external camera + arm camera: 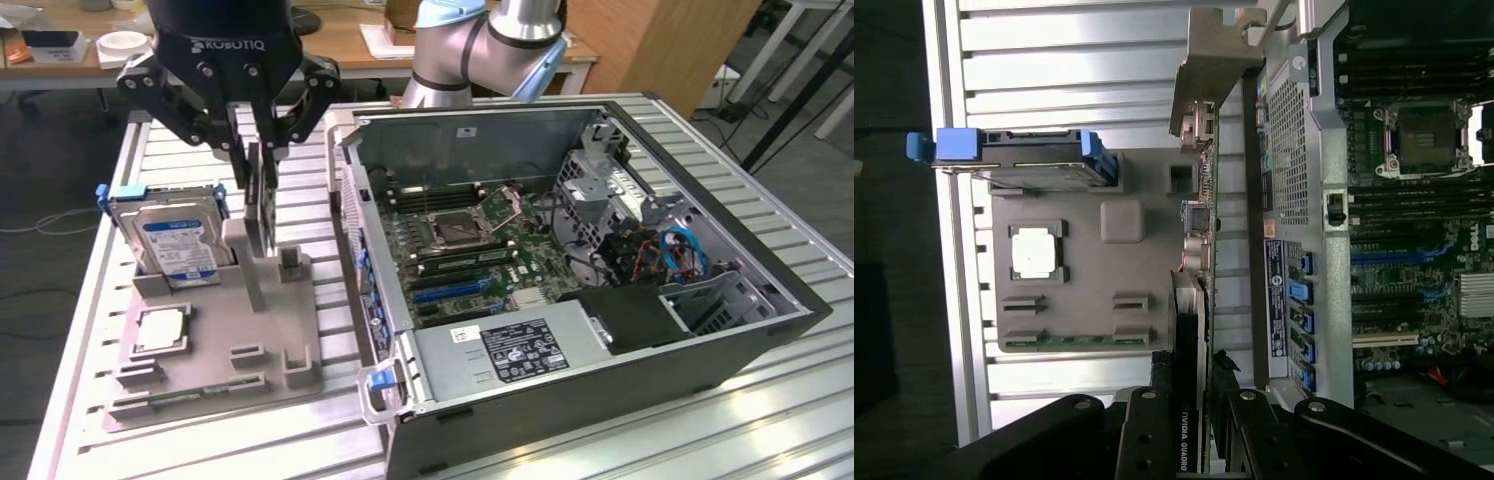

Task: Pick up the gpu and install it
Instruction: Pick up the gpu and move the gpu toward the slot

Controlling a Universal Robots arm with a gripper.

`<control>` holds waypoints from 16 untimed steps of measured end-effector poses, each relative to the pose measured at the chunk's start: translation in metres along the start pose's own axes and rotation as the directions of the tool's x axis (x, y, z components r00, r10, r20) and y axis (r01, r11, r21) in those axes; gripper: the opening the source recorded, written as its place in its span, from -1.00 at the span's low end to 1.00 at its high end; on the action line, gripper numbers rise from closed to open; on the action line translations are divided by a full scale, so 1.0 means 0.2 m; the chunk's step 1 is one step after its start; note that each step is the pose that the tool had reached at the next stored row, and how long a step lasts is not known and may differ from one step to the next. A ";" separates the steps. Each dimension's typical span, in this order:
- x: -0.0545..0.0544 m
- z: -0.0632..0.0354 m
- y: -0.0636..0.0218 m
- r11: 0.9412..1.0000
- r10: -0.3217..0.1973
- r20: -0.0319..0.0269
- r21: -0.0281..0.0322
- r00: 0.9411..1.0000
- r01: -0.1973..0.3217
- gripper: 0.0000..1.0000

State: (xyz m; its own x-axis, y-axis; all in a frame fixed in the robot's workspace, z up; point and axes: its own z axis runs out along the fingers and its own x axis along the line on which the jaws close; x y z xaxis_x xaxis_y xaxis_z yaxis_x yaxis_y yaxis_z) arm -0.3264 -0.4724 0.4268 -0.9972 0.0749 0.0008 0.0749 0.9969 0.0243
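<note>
The gpu (262, 205) is a thin dark card standing on edge, and my gripper (260, 165) is opening around its upper part from above. It hangs at the side of the grey holder tray (214, 385) nearest the open computer case (747, 330). I cannot tell whether its lower edge still rests in the tray's slot. In the wrist view the gpu (1192, 300) appears edge-on, its silvery bracket (1216, 70) at the far end, with my gripper's fingers beside both faces. Blue expansion slots (447, 290) lie on the motherboard inside the case.
The tray also holds a boxy hard drive (174, 240) with blue clips and a square silver processor chip (160, 330). The case wall (350, 215) rises close beside the card. All of it rests on a ribbed metal table (747, 420); desks stand behind.
</note>
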 end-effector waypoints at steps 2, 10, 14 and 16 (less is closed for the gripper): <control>0.00 -0.002 0.000 1.000 0.000 0.000 0.000 1.000 0.000 -0.47; 0.00 -0.011 0.000 1.000 0.000 0.000 0.000 1.000 0.000 -0.47; 0.00 -0.014 0.000 1.000 0.000 0.000 0.000 1.000 0.000 -0.47; 0.00 -0.016 0.000 1.000 0.000 0.000 0.000 1.000 0.000 -0.47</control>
State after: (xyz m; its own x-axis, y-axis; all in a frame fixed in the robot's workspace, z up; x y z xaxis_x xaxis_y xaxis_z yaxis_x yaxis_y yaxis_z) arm -0.3263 -0.4724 0.4300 -0.9972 0.0749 0.0008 0.0749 0.9969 0.0243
